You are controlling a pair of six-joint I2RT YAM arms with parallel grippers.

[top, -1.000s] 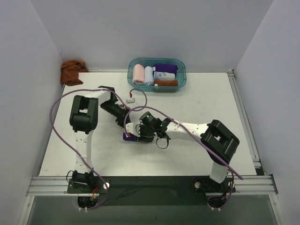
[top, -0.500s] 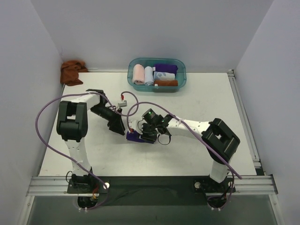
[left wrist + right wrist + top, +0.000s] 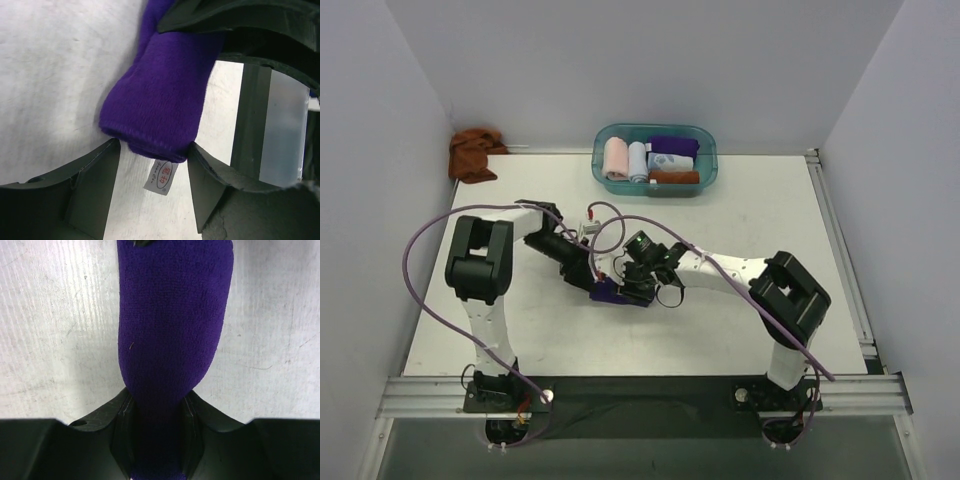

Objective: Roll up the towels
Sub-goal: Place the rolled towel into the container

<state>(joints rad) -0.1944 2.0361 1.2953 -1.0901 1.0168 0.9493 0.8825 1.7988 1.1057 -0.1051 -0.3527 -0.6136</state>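
Note:
The purple towel [image 3: 609, 292] lies rolled into a tight tube on the table's middle. My right gripper [image 3: 157, 402] is shut on one end of the roll [image 3: 172, 315], which sticks out away from its fingers. At the other end [image 3: 165, 95], my left gripper [image 3: 154, 150] stands open with a fingertip touching each side of the roll. A white label [image 3: 161, 177] hangs from that end. In the top view the two grippers meet over the roll, the left gripper [image 3: 588, 274] and the right gripper [image 3: 632, 285]. The rust-brown towel [image 3: 472, 153] lies crumpled in the back left corner.
A teal basket [image 3: 708, 150] at the back middle holds several rolled cloths, pink, pale blue, white, purple and rust. Purple cables loop over both arms. Walls close the table at left, back and right.
The left arm drew back to the left, widened its jaws, then came back to the roll's end. The right gripper kept its hold, and the roll shifted slightly to the right.

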